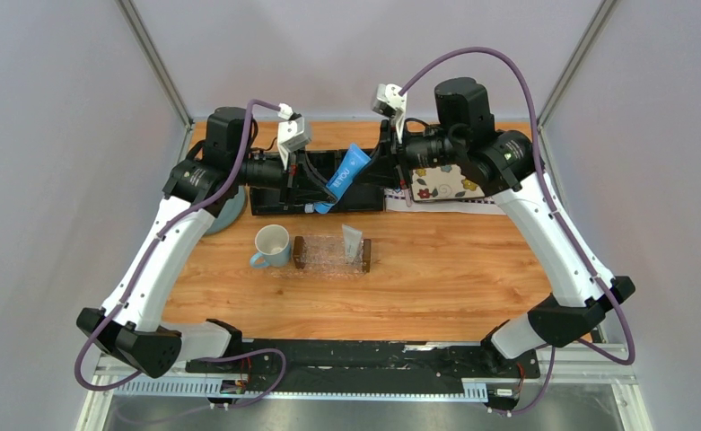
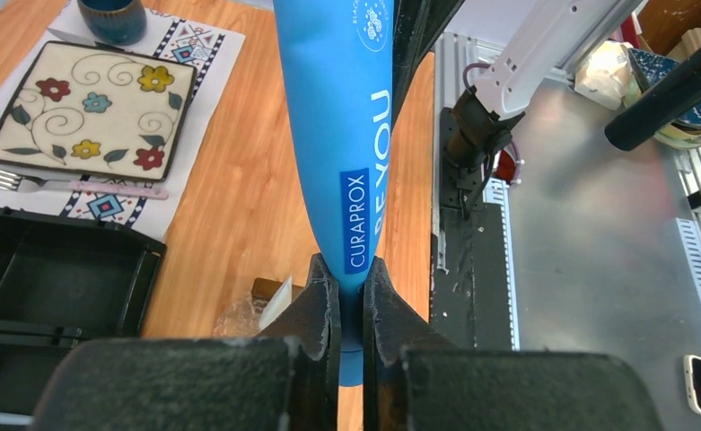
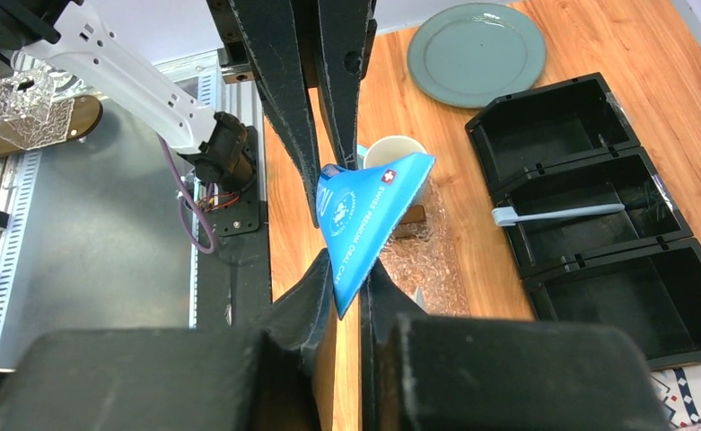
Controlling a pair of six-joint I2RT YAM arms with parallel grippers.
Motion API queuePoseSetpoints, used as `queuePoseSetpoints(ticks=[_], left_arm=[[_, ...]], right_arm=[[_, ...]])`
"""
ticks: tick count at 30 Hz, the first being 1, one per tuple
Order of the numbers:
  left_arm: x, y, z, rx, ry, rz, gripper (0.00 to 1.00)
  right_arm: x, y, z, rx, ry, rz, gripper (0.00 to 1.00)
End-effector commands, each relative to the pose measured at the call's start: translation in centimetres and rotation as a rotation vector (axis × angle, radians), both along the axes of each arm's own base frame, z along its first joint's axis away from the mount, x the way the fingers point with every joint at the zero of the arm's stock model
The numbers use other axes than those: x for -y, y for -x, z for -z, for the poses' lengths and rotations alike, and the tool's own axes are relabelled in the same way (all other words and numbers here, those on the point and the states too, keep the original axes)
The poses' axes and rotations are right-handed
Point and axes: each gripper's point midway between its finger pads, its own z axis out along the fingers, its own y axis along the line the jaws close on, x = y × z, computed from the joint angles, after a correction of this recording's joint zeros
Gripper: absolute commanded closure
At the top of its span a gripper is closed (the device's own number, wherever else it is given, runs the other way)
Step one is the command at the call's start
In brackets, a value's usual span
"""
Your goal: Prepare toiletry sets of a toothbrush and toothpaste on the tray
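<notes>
Starts at the far left with a grey plate, partly under the left arm in the top view. Finds the left gripper by the organizer, jaws almost closed and pinching the narrow end of a blue tube. Shows a mug on the table, just left of the tray. Puts the tray near the table's middle, in front of the organizer, with a white tube at its right end by the bar. Places the toothbrush leaning in the organizer's middle compartment, apart from the tray. Has the blue tube slanting in the air between both grippers, above the organizer. Finds the right gripper likewise almost closed, clamping the blue tube's flat crimped end. Ends at the right with a floral plate on a patterned mat, partly under the right arm in the top view.
</notes>
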Motion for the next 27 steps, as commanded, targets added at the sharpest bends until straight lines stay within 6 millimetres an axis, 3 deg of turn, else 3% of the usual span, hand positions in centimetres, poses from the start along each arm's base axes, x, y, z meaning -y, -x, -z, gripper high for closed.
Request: queuePoseSetpoints(ticks=[1,3,4,7,10,15,27], left_arm=[[-0.2,0.7,-1.4,0.05,0.022,0.022,1.0],[-0.4,0.3,-1.3,0.061,0.011,-0.005,1.0],[-0.5,0.3,-1.4,0.073,0.009,-0.016,1.0],[-0.8,-0.1,-1.2,0.103,-0.007,-0.054,1.0],[-1.1,-0.4,-1.0,0.123,-0.019,-0.081,1.0],[-1.4,-0.8,-0.6,0.145,-0.041,-0.112,1.0],[-2.0,-1.1,0.3,0.225,-0.084,-0.166,1.0]], right_arm=[[-0.4,-0.1,-2.4,0.092,-0.061,-0.003,0.96],[-0.3,-0.3,-2.3,0.094,-0.056,0.009,0.85],[-0.3,-0.3,-2.1,0.094,-0.052,0.014,0.66],[0.0,-0.4,-2.5,0.113,-0.053,0.035,0.44],[0.2,-0.5,-3.1,0.124,-0.057,0.051,0.32],[-0.1,-1.3,-3.9,0.103,-0.069,0.091,0.28],[-2.7,-2.6,-2.9,-0.016,-0.079,0.081,0.32]])
